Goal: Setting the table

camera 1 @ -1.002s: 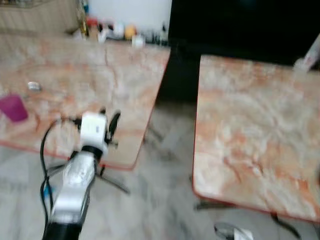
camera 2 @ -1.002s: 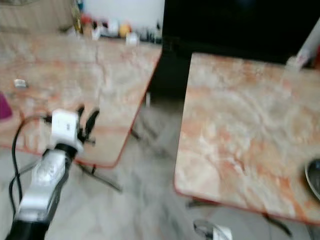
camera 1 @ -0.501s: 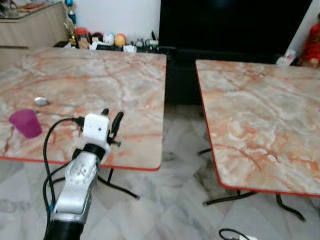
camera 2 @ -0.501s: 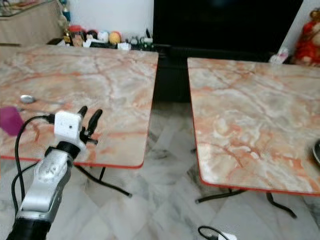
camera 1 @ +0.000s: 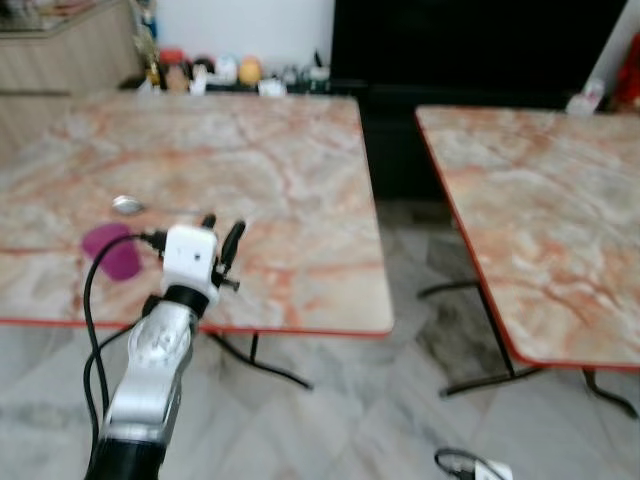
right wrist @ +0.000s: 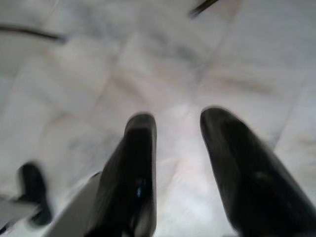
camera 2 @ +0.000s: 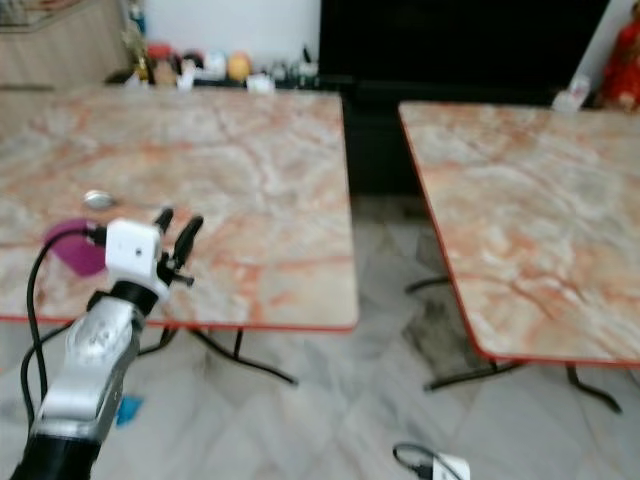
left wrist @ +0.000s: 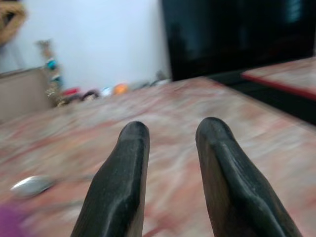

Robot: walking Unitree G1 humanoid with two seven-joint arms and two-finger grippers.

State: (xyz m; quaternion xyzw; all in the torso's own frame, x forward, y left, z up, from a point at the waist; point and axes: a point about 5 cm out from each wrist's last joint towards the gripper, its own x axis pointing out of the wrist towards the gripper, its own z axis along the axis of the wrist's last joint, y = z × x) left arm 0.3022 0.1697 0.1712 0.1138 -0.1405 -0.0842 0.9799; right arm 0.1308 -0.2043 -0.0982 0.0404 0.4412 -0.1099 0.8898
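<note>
While the purple cup (camera 1: 110, 252) and what looks like a spoon (camera 1: 127, 205) wait toward the left table's (camera 1: 300, 200) front edge, the left gripper (camera 1: 220, 232) hovers right of them, fingers spread empty, presumably poised to reach, and the right gripper (right wrist: 175, 148) hangs spread over floor.

Two marble-patterned tables (camera 1: 280, 170) with red edges stand apart on a pale marbled floor (camera 1: 380, 400), a white wall (camera 1: 240, 25) and a large dark panel (camera 1: 470, 40) far beyond the claw.
</note>
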